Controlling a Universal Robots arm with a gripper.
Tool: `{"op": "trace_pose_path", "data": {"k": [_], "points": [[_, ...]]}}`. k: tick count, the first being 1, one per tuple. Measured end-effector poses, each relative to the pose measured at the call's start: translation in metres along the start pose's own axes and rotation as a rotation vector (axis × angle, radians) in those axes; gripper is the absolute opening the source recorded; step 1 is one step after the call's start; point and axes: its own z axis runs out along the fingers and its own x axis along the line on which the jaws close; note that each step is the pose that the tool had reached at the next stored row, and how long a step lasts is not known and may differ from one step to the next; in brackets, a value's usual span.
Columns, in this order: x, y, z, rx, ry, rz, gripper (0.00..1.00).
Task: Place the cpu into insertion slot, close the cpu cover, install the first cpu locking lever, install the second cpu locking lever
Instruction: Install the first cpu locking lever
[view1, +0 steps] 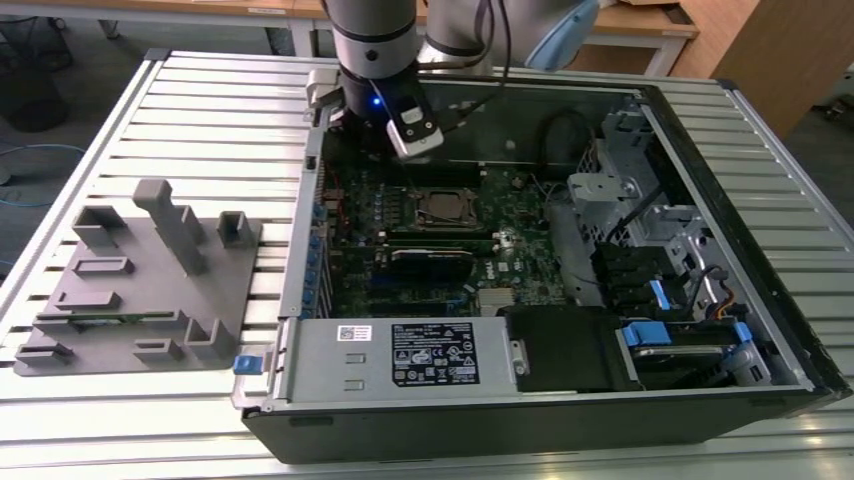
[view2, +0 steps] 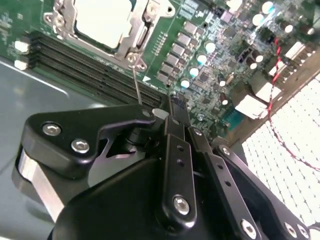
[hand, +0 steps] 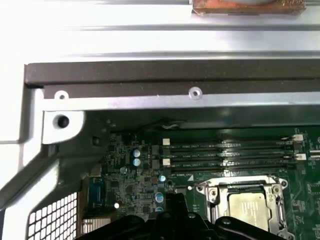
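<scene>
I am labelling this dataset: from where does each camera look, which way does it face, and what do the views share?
Exterior view: off the arm, high up, looking down into the open black computer case; the grey robot arm and its black gripper show.
First wrist view: on the wrist, facing the green motherboard; the gripper shows.
Second wrist view: on the wrist, looking along the gripper at the motherboard.
Shared: both wrist views show the square silver-topped cpu and the long black memory slots.
</scene>
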Motion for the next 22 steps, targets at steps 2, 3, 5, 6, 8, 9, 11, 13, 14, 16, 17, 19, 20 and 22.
{"op": "trace_pose_path", "data": {"k": [2, 3, 5, 6, 8, 9, 11, 13, 14, 16, 17, 19, 20, 22], "points": [[0.0019, -0.0001, -0.0001, -0.0135, 0.0008, 0.002, 0.11], [0.0021, -0.0001, -0.0001, -0.0139, 0.0008, 0.002, 0.11], [0.0021, 0.0, -0.0001, -0.014, 0.0008, 0.002, 0.11], [0.0022, 0.0, -0.0001, -0.014, 0.0009, 0.002, 0.11], [0.0022, -0.0001, -0.0005, -0.014, 0.0013, 0.002, 0.11], [0.0023, 0.0, -0.0012, -0.0136, 0.0023, 0.003, 0.11], [0.0021, 0.0006, -0.004, -0.0137, 0.0047, 0.003, 0.11], [0.0018, 0.0013, -0.0081, -0.0135, 0.0071, 0.003, 0.11], [0.0017, 0.0014, -0.0087, -0.0135, 0.0073, 0.004, 0.11], [0.0018, 0.0014, -0.0087, -0.0138, 0.0073, 0.004, 0.11], [0.0018, 0.0014, -0.0086, -0.014, 0.0072, 0.004, 0.11], [0.0023, 0.0011, -0.008, -0.0141, 0.0073, 0.004, 0.11], [0.0024, 0.001, -0.0078, -0.0147, 0.0075, 0.003, 0.11], [0.0025, 0.0007, -0.0071, -0.0272, 0.0081, 0.004, 0.11]]}}
